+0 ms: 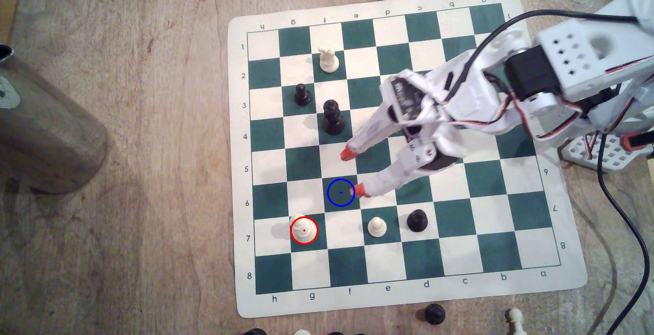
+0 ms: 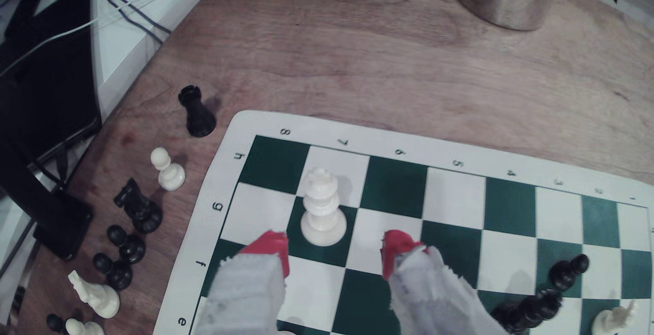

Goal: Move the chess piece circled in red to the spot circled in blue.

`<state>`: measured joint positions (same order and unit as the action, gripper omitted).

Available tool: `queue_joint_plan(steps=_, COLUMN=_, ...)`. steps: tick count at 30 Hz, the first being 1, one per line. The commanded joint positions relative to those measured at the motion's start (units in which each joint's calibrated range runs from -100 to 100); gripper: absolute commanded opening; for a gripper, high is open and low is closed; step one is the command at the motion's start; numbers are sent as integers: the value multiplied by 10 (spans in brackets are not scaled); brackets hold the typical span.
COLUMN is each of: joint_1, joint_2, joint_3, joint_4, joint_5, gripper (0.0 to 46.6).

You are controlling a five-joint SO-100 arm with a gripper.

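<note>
In the exterior view, going from its left, a metal cylinder stands on the wooden surface well off the board. The chess piece circled in red stands upright on the dark g7 square, untouched. Diagonally beside it is the spot circled in blue, the bare dark f6 square. My tool hangs partly open and holding nothing (one red tip at the blue ring's edge, the other near a tall black piece). A cream pawn and a black pawn stand further right.
</note>
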<state>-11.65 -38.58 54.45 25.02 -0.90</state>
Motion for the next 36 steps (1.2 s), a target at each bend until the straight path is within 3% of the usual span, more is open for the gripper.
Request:
queue_joint_plan(steps=1, joint_1=-4, joint_2=100, joint_3=-114, joint_4=-10, joint_5=2, gripper=145)
queue_joint_plan(steps=18, joint_1=-11, joint_2=273, joint_3=-256, joint_4=56, joint_5=-2, gripper=143)
queue_joint_plan(steps=23, joint_1=-16, joint_2=315, joint_3=-286, joint_4=50, joint_5=-12, gripper=180)
queue_joint_plan(steps=36, joint_1=-12, joint_2=382, joint_3=-328, joint_4=-4, joint_5=-11, gripper=140)
